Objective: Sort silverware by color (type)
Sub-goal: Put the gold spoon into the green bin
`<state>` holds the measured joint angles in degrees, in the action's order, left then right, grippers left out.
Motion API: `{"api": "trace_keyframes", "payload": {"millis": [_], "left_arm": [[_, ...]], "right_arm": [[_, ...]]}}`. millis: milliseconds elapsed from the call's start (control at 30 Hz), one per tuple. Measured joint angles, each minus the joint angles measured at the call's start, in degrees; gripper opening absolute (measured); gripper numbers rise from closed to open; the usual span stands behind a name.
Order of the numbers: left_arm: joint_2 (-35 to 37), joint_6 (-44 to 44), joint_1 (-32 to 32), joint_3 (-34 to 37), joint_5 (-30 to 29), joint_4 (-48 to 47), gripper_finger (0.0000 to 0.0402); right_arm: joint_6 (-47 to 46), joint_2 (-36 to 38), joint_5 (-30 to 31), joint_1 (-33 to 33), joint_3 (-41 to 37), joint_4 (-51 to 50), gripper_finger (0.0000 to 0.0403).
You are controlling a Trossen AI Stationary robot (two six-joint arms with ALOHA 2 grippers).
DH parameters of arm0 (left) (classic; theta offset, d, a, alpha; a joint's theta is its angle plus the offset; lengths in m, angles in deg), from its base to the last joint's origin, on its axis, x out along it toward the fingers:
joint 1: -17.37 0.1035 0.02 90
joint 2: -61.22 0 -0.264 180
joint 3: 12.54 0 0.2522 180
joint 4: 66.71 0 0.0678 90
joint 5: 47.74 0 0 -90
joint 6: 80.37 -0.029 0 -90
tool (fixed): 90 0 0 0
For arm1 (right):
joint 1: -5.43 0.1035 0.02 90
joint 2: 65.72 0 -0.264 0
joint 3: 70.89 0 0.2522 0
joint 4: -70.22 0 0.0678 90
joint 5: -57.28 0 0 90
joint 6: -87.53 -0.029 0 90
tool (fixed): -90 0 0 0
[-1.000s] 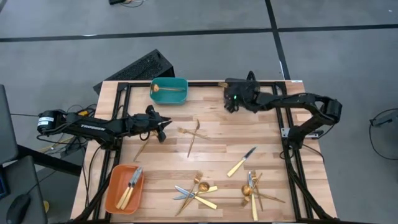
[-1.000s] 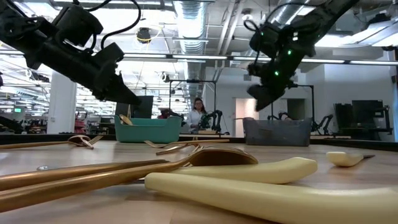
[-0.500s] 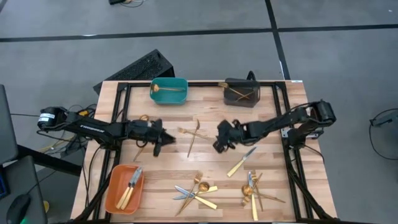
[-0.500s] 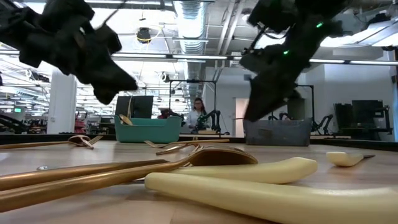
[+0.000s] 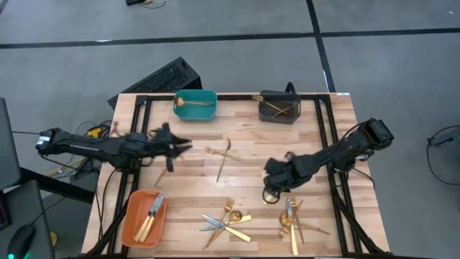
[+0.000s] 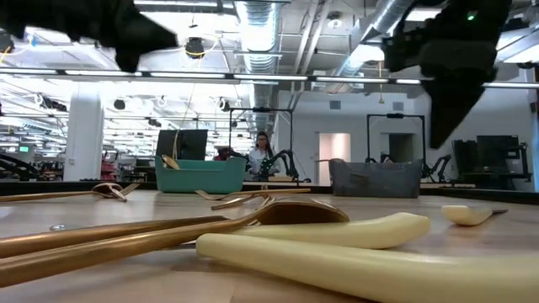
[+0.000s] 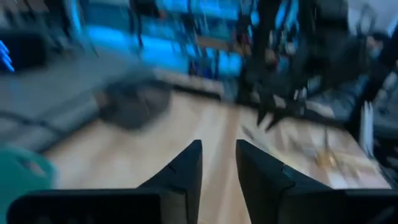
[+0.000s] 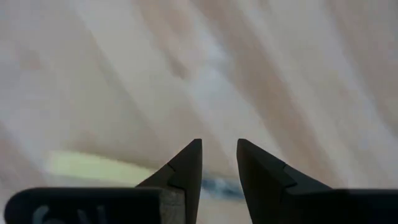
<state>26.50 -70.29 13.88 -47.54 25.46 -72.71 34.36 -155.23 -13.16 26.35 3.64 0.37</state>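
Gold forks (image 5: 223,152) and knives (image 5: 225,226) I must sort lie loose; few are binned. Both grippers, left (image 7: 218,163) and right (image 8: 218,163), are released.

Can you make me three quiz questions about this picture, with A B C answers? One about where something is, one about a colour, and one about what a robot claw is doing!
1. Where is the orange bin?
A. at the table's near left corner, as the high view shows it
B. between the teal bin and the dark grey bin
C. under the right arm

2. What colour is the bin holding one gold spoon?
A. orange
B. teal
C. dark grey

3. What is the right gripper doing?
A. gripping a fork
B. resting inside the dark grey bin
C. empty, fingers a little apart, over a pale-handled knife

Answers: 1 A, it sits at the high view's lower left. 2 B, the spoon lies in the teal bin. 3 C, the right wrist view shows a gap between the fingers and nothing in it.
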Motion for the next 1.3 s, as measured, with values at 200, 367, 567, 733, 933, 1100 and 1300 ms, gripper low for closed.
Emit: {"api": "trace_keyframes", "payload": {"millis": [200, 367, 567, 733, 933, 1100, 1300], "left_arm": [[7.83, -2.32, -0.23, -2.03, -2.39, -4.30, 0.0111], [8.63, 8.18, -3.46, 0.41, -3.42, -12.89, 0.0114], [8.44, 12.93, -8.50, 6.23, -10.62, -13.53, 0.0114], [8.46, 14.55, -9.07, 7.35, -16.73, -13.21, 0.0114], [8.46, 12.75, -9.07, 7.35, -21.10, -9.83, 0.0114], [8.48, 10.29, -9.07, 7.35, -21.44, -7.22, 0.0114], [8.48, 9.65, -9.07, 7.35, -23.08, -6.77, 0.0114]], "right_arm": [[-18.53, 0.02, -4.43, 3.86, 1.59, -6.94, 0.0125], [-31.15, -1.33, -6.76, 10.57, -0.20, -1.33, 0.0125], [-25.19, -4.11, -10.58, 21.89, -0.01, 5.11, 0.0123], [-32.99, -5.50, -14.00, 28.95, 0.00, 4.16, 0.0114], [-36.49, -5.49, -11.20, 36.08, -0.01, 4.28, 0.0097], [-36.05, -5.46, -9.21, 38.85, -0.04, 4.12, 0.0084], [-18.68, -7.93, -12.04, 40.15, 0.02, 6.82, 0.0082]]}}
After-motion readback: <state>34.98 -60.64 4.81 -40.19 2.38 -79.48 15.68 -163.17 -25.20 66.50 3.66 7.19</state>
